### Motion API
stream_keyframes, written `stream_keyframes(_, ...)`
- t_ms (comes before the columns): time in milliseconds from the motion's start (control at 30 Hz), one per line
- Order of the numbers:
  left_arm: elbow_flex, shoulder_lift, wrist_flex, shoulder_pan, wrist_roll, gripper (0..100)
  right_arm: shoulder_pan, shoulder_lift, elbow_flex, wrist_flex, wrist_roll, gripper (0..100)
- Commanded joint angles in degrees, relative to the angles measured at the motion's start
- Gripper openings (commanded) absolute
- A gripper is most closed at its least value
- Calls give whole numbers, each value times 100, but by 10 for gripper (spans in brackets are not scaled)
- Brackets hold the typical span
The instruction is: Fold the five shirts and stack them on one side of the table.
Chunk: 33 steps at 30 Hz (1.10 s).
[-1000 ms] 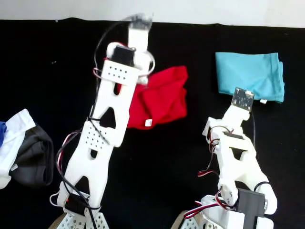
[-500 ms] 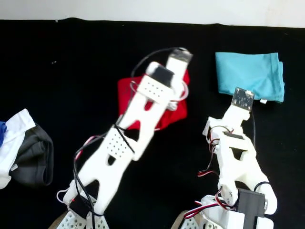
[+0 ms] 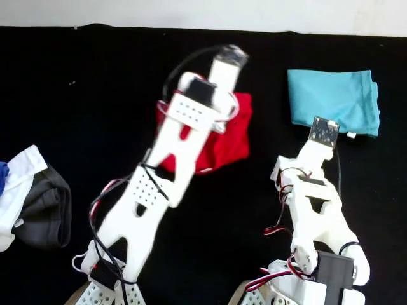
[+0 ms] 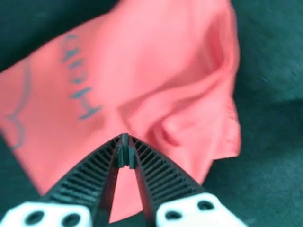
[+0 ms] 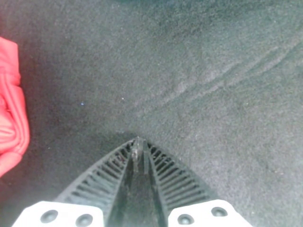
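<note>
— What's over at the left edge of the bench (image 3: 82, 95)?

— A loose heap: a white shirt (image 3: 19, 184) lying over a dark grey shirt (image 3: 48, 206), with a sliver of blue cloth (image 3: 2, 176) right at the border.

— And next along?

— The left arm (image 3: 172, 152) stretches up from the near edge, slanting over the red shirt (image 3: 229, 136), which lies rumpled near the middle of the bench. In the left wrist view the left claw (image 4: 124, 152) hangs just over that shirt (image 4: 142, 80) with its tips pressed together. I can't tell if any fabric is caught between them.

— The right arm?

— The right arm (image 3: 315, 203) sits low at the near right, well apart from the red shirt. The right claw (image 5: 138, 150) is closed tight on nothing, above bare black bench; the red shirt's edge (image 5: 9, 109) shows off to one side.

— Anything further right?

— A teal shirt (image 3: 334, 101), folded flat, toward the far right corner, just beyond that arm's tip.
</note>
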State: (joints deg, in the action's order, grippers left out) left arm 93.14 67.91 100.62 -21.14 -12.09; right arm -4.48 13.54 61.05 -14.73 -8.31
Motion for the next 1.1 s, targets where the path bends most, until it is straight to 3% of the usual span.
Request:
stream_keyframes(0,136,-365,26,-4,26,9,48,-4,-207,92,-53,6)
stream_keyframes(300,-215,268,-9,-673,35,9,48,-4,-207,92,-53,6)
stream_keyframes(600,207,-48,26,-1130,378,9,31,-4,-207,92,-88,6)
stream_keyframes(833,180,-998,9,-532,369,9,31,-4,-207,92,-88,6)
stream_keyframes(1067,207,-198,-18,233,378,9,40,-4,-207,92,-88,6)
